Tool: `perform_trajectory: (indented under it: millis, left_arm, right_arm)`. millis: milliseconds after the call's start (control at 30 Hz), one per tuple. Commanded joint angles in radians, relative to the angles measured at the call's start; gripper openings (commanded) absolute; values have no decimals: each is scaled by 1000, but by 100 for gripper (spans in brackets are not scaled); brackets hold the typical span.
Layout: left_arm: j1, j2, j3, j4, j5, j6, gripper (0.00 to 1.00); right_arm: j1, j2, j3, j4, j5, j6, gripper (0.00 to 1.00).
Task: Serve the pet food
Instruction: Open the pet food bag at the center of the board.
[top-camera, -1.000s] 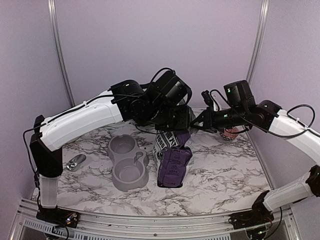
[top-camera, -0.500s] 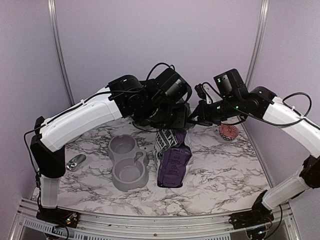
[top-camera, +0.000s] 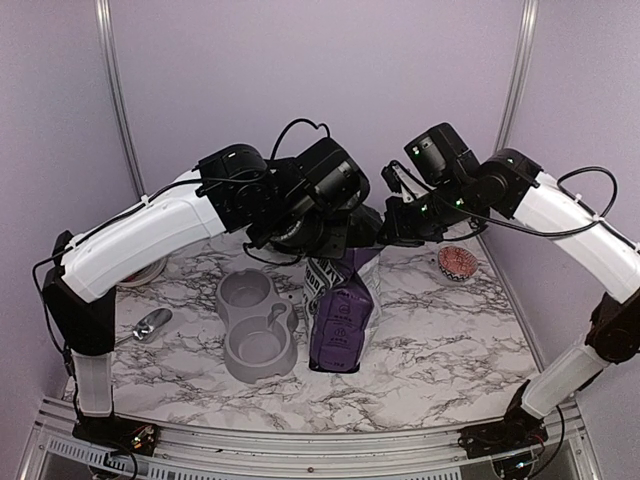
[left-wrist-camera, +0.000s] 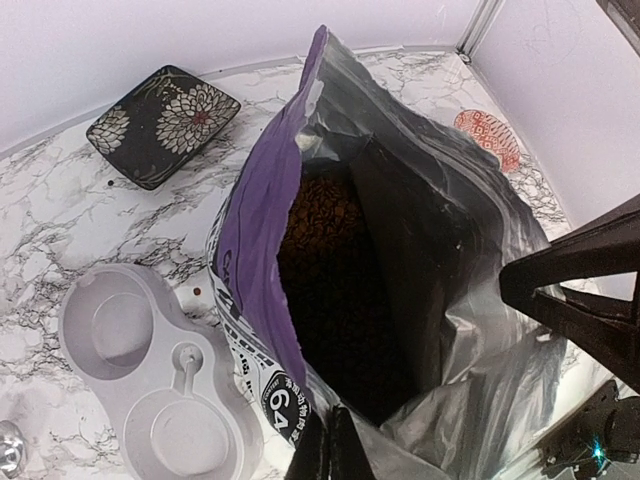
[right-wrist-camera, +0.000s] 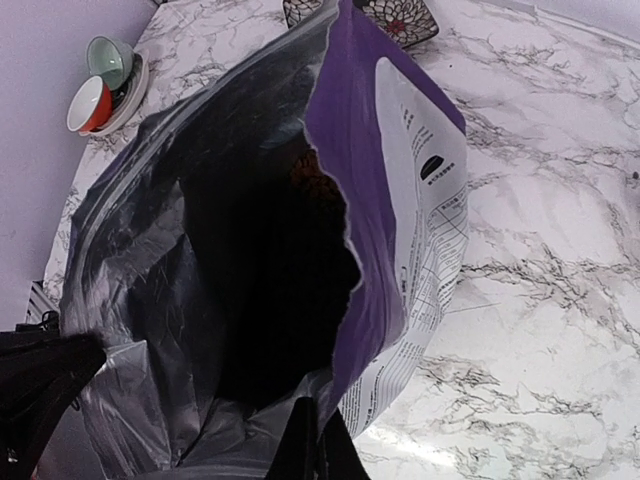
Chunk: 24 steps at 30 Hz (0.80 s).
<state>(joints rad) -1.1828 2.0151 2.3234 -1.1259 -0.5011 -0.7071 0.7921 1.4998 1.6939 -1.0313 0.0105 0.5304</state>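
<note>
Marbled white tabletop (top-camera: 450, 350) bears a purple-and-white foil bag (top-camera: 340, 330). Its rim is pinched by the left gripper (left-wrist-camera: 328, 452) and right gripper (right-wrist-camera: 312, 440), fingers fully closed. Reddish-brown kibble pellets (left-wrist-camera: 325, 230) lie inside.

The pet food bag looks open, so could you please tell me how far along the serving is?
Done: the bag is open, pet food visible inside. In hand: the left claw and right claw pinch opposite edges of its mouth, holding it wide. Left: both wells of the grey double bowl are empty, and the metal scoop lies on the table, unused.
</note>
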Motion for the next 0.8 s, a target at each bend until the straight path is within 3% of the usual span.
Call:
perform_trajectory:
  millis: [0,167,300,433,600,767]
  left_arm:
    - [32,-78,-19,-137,-159,10,0]
    - [32,-48,42,-115,-128,35,3]
    - [32,-65,48,-52,-114,102,35]
    - [60,-102,13,-23,-86,134,50]
    - [102,-110,6,9,-7,200,57]
    - [110,-39,108,17,104,241,61]
  right_arm:
    - [-22,-75,103,-15,153,-10,0]
    - [-22,-76,52,41,74,-17,2]
    - [-22,-65,59,75,34,-42,36]
    - [-29,-50,78,75,36,-78,56]
    - [-61,-23,124,68,25,-108,61]
    - [-80,13,120,65,0,-122,62]
